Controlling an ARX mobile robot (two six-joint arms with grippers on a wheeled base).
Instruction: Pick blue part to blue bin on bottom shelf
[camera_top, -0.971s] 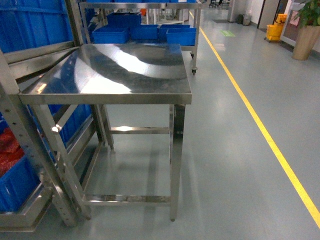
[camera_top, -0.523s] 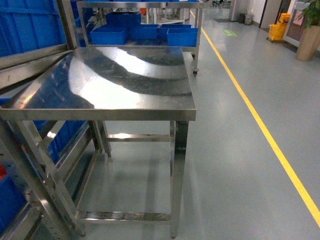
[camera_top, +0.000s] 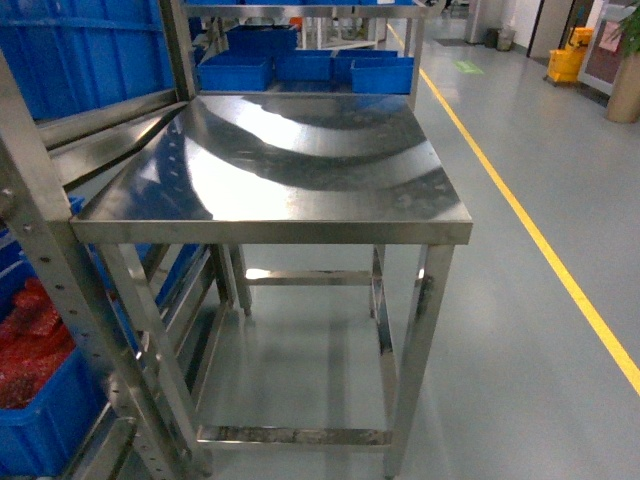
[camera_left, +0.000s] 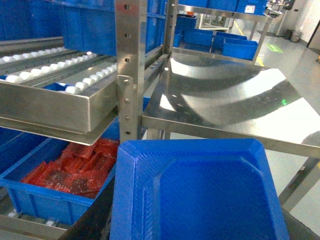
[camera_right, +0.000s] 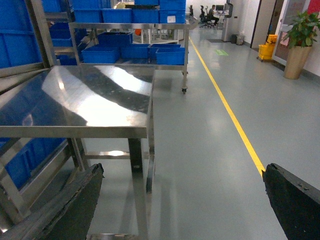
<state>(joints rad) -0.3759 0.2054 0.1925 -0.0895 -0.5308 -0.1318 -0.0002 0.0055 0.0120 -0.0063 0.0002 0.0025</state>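
No readable writing anywhere. Right gripper (camera_right: 182, 200) jaws spread, empty. Left jaws: closed on a blue tray (camera_left: 200, 195), which fills the view beside the worktop (camera_left: 225, 100).

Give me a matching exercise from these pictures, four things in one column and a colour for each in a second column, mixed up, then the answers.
Things:
1. flat-topped table
2. bubble-wrap packets
3. floor line
4. rollers on the rack

Colours:
A. yellow
B. white
C. shiny steel
D. red

Pairs: 1-C, 2-D, 3-A, 4-B
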